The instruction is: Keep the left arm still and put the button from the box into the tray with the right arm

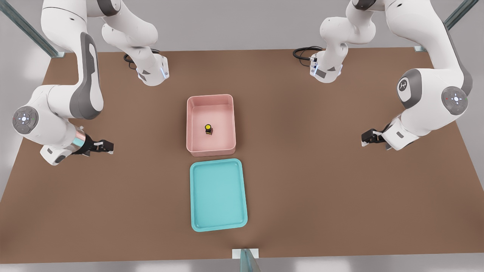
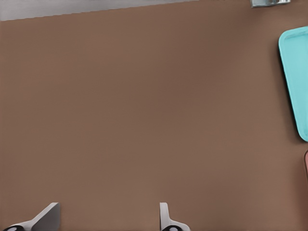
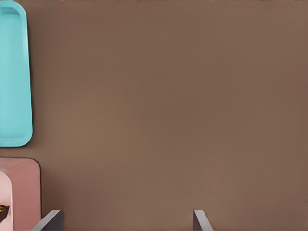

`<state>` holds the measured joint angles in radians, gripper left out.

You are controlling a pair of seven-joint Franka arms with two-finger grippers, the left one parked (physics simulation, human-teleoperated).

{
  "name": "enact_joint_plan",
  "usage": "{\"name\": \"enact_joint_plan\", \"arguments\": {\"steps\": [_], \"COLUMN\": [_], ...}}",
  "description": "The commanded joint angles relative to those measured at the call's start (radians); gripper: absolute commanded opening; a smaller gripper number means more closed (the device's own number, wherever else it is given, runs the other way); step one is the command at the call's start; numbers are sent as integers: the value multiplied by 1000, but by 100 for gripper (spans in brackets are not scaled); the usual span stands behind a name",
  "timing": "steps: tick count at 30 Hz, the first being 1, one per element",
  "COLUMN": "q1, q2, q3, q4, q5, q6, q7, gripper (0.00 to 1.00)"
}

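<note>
Tray [image 1: 218,226] before box [image 1: 194,124]; end effector [image 1: 107,146] apart.

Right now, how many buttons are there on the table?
1. The button sits inside the box, none in the tray. The gripper, open, is off at the front view's left, holding nothing.

The front view looked steeply down from high above the table [image 1: 340,196], taking in its whole brown top with the box [image 1: 210,125] at centre. The right wrist view rode on the gripper [image 1: 107,146], well off the box toward the front view's left, looking down from close above the bare table, its two fingertips [image 3: 50,221] set wide apart. It shared with the front view one corner of the box [image 3: 21,192] and an edge of the tray [image 3: 14,77].
</note>
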<state>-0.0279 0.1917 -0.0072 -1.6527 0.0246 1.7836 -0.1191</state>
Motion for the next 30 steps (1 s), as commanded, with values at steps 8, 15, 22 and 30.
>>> {"name": "enact_joint_plan", "arguments": {"steps": [8,15,22,30], "q1": [253,356,430,477], "q2": [74,69,-14,-1], "q3": [7,49,53,85], "q4": [62,-104,-358,-489], "q5": [-3,9,9,8], "q6": [22,241,457,606], "q7": [479,866,998,1092], "gripper": [100,100,100,100]}}
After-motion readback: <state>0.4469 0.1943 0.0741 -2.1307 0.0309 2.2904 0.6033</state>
